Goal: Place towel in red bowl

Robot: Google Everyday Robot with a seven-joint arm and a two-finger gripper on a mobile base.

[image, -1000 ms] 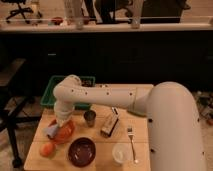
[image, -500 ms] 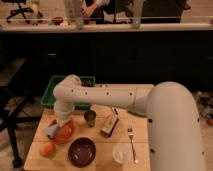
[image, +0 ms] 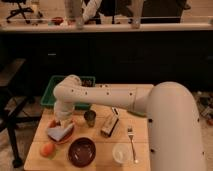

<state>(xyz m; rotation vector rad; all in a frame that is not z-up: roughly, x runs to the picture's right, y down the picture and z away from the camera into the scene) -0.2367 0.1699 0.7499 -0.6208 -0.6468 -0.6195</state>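
Observation:
The red bowl [image: 66,137] sits at the left of the wooden table [image: 100,150]. A grey towel [image: 60,131] lies in it. My white arm reaches from the right across the table, and my gripper [image: 61,121] points down just above the towel and bowl.
A green bin [image: 50,95] stands at the back left. An orange [image: 47,149] lies at the front left, with a dark bowl [image: 82,151] beside it. A small dark cup [image: 90,117], a boxed snack [image: 109,125], a fork [image: 132,142] and a white cup [image: 121,153] are to the right.
My arm has barely moved, but my gripper has opened; the towel stays in the red bowl under the gripper.

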